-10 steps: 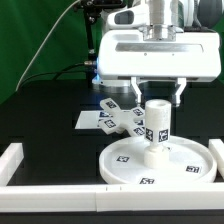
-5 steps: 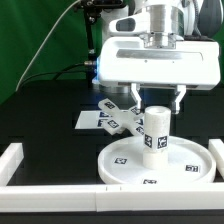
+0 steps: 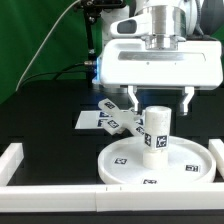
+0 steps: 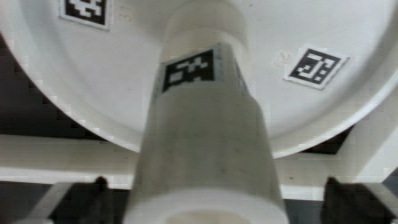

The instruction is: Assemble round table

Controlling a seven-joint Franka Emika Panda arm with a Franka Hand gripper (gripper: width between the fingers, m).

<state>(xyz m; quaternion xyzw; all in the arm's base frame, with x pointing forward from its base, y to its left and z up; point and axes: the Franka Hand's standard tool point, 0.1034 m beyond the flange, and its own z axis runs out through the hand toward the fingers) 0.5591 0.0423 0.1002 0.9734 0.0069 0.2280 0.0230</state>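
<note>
- Claw [image 3: 160, 101]: spread wide and holding nothing, it straddles the cylinder's top without touching it.
- Short thick cylinder [image 3: 157, 132]: directly below the claw, long axis upright, standing at the disc's centre.
- Wide rimmed round disc [image 3: 125, 162]: lies flat on the counter [image 3: 50, 120] beneath the cylinder.

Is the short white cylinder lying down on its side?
No, the cylinder stands upright in the middle of the round disc.
</note>
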